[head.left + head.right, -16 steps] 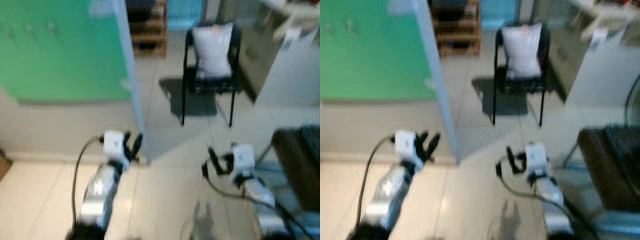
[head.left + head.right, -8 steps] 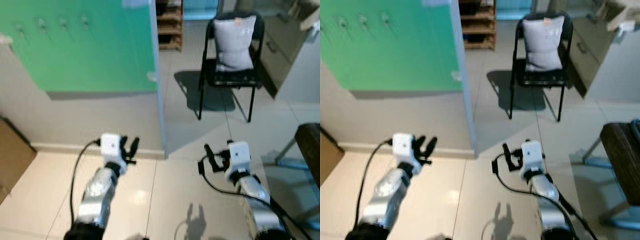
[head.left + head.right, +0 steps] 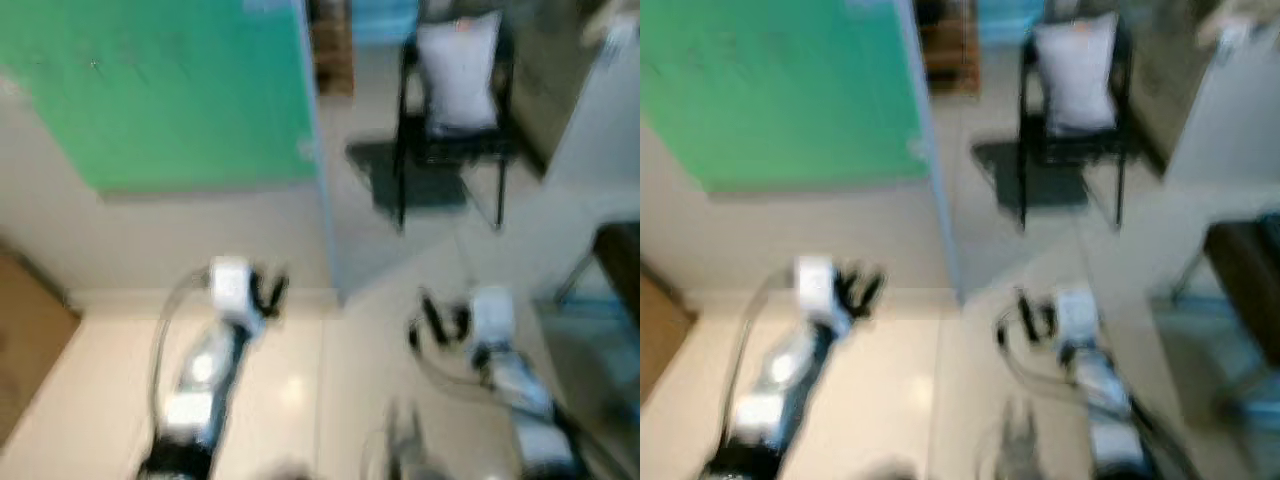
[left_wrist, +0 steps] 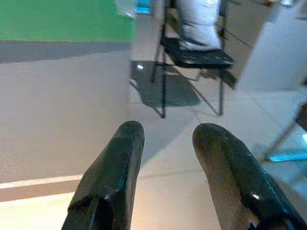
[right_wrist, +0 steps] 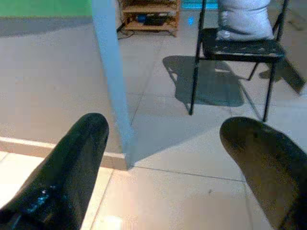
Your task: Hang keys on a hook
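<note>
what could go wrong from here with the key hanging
Both tools look empty: the left tool and right tool stand open with only floor between the fingers, so there may be nothing to hang. The head views are blurred, and the hooks on the green panel cannot be made out, so aiming could be off. The wall corner and the black chair stand close ahead; walking on could clip one.

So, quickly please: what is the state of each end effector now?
Left end effector: open, holding nothing.
Right end effector: open wide, holding nothing.
</note>
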Motion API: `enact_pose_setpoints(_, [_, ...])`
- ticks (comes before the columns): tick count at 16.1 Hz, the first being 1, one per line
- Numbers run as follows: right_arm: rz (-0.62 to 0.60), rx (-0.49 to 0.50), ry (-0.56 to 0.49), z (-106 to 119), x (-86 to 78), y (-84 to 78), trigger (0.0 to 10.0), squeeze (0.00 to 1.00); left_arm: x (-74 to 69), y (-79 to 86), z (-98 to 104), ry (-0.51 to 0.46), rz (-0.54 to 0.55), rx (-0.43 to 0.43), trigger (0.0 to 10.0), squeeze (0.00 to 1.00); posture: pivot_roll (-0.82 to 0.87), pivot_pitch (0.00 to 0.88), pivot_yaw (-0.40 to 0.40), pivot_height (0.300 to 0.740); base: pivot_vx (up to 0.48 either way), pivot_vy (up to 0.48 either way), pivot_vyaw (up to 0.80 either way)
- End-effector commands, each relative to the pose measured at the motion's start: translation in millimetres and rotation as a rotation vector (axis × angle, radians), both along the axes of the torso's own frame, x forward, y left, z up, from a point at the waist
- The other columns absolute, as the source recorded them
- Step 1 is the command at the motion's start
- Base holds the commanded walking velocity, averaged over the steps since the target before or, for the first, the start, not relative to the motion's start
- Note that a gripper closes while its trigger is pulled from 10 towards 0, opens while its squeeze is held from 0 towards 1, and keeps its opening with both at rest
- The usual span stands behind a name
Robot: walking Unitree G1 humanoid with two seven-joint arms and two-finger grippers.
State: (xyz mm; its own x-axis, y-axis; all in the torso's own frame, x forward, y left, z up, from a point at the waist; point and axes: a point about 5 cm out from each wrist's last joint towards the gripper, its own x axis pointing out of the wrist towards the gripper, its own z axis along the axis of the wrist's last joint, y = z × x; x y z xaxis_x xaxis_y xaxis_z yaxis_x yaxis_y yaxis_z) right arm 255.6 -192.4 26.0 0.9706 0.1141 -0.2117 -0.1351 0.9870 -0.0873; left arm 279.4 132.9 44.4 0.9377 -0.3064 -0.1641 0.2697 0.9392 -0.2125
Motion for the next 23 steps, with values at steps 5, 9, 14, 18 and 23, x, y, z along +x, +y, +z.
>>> enact_pose_setpoints(5, [0.004,0.025,-0.001,-1.3,-5.1,4.1,10.0,0.0,1.0,10.9,7.1,-0.028,0.016,-0.011,10.0,0.0,-0.3,0.0,0.139,0.717,0.0,0.48,0.0])
enact_pose_setpoints(9, [0.008,0.037,0.02,-5.8,-7.5,5.5,10.0,0.0,-2.9,13.9,6.3,-0.026,0.021,-0.029,10.0,0.0,-0.28,0.0,0.129,0.717,0.0,0.48,0.0])
enact_pose_setpoints(14, [0.024,0.038,0.029,-6.9,-6.2,7.0,10.0,0.0,-2.1,13.7,8.6,-0.022,0.031,-0.051,10.0,0.0,-0.28,0.0,0.12,0.717,0.0,0.48,0.0])
enact_pose_setpoints(18, [0.018,0.045,0.024,-5.9,-3.0,9.0,10.0,0.0,-0.7,14.8,9.5,-0.024,0.026,-0.031,10.0,0.0,-0.28,0.0,0.13,0.717,0.0,0.48,0.0])
enact_pose_setpoints(23, [0.018,0.042,0.033,-9.3,-6.0,8.2,10.0,0.0,-0.9,17.6,7.4,-0.026,0.033,0.021,10.0,0.0,-0.28,0.0,0.134,0.717,0.0,0.096,0.0])
